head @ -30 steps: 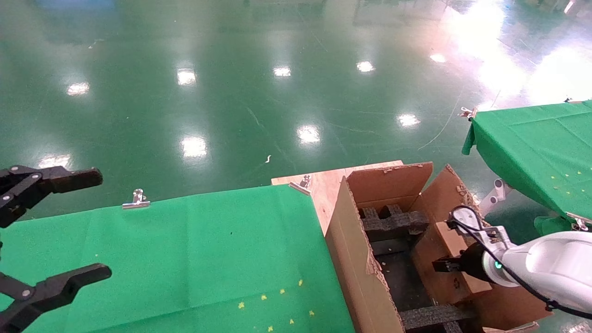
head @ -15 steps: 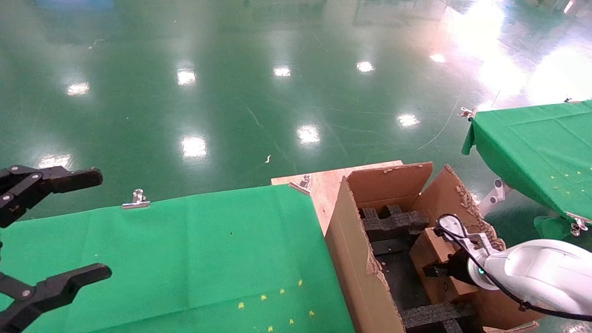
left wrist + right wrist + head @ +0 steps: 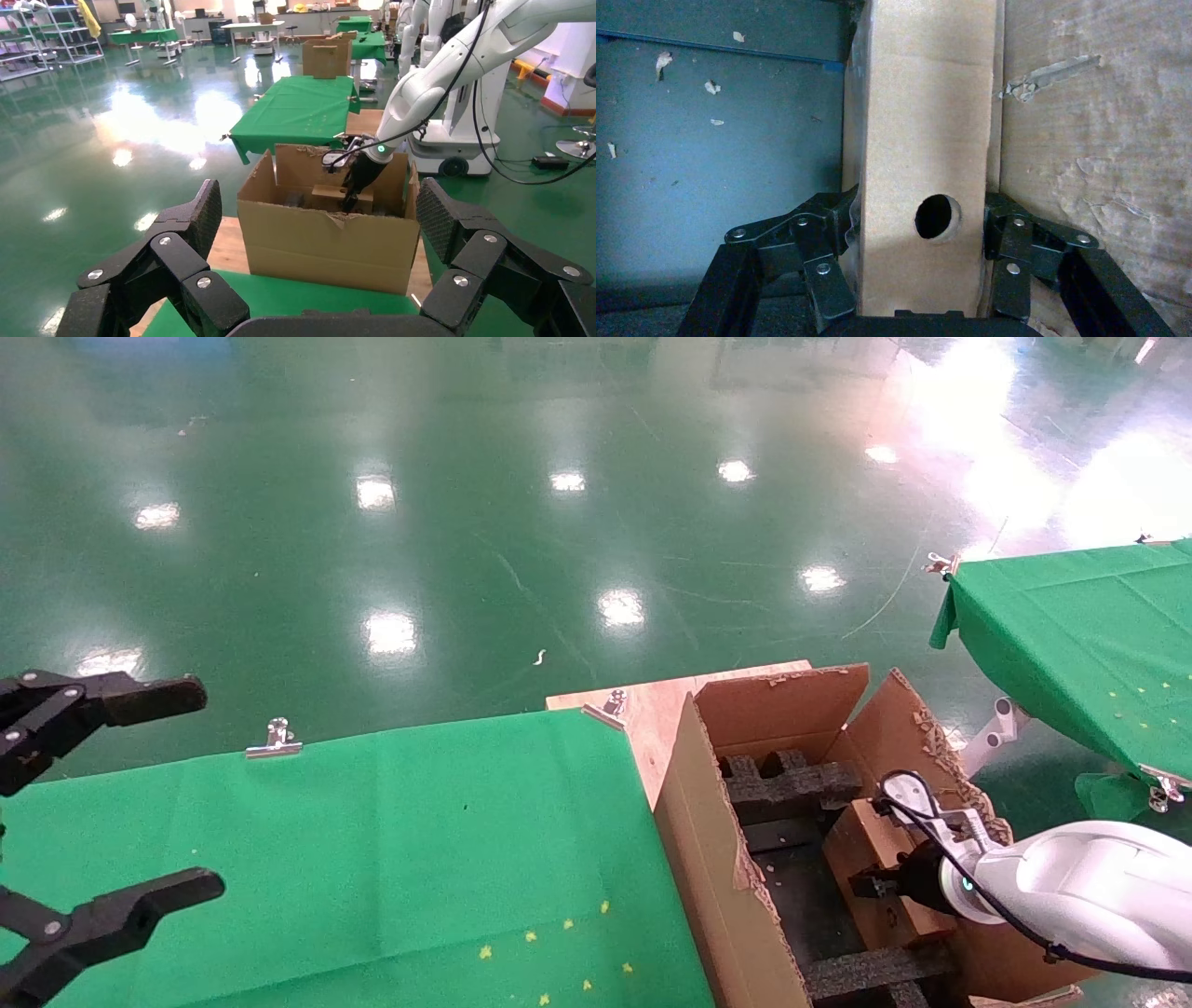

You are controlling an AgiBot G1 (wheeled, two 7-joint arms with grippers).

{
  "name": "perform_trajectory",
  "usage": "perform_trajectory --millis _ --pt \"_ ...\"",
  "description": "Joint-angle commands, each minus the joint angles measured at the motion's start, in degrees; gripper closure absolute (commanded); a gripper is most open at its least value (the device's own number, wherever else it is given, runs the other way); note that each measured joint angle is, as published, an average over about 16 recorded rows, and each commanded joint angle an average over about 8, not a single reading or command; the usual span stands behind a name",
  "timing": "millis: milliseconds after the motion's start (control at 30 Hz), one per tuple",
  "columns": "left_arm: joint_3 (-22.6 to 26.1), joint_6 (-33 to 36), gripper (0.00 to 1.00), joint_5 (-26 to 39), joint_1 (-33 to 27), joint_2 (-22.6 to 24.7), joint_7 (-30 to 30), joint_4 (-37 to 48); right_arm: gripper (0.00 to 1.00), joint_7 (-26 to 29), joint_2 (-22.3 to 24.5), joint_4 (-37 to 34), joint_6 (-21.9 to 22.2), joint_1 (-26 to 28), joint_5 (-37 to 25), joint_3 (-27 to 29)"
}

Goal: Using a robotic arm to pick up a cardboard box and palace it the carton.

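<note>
Cardboard box (image 3: 871, 859) sits inside the carton (image 3: 722, 859), low against its right-hand wall, on edge with its round hole facing the right wrist camera. Right claw (image 3: 919, 232) is letting go of the cardboard box, one finger at each broad face, hole between them. Robotic arm (image 3: 1080, 887) reaches in from the right over the carton's ragged flap, wrist bent down into the opening, green ring lit. Black foam inserts (image 3: 787, 782) lie at the carton's far end and near end, box between them. Left claw (image 3: 88, 812) hangs parked over the left edge of the green worktop (image 3: 372, 859), fingers wide apart, gripping nothing, well apart from the carton.
</note>
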Motion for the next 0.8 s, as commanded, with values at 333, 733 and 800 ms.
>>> perform_trajectory --millis 333,733,800 --pt "0.0 0.0 0.00 0.0 0.0 0.0 0.0 0.0 0.00 -0.4 1.2 1.3 -0.2 1.2 -0.9 0.3" --pt "0.0 0.0 0.00 0.0 0.0 0.0 0.0 0.0 0.00 -1.5 3.5 5.0 0.7 5.7 -1.4 2.3" --pt "0.0 0.0 0.00 0.0 0.0 0.0 0.0 0.0 0.00 -2.2 4.2 6.6 1.2 7.1 -1.2 3.0"
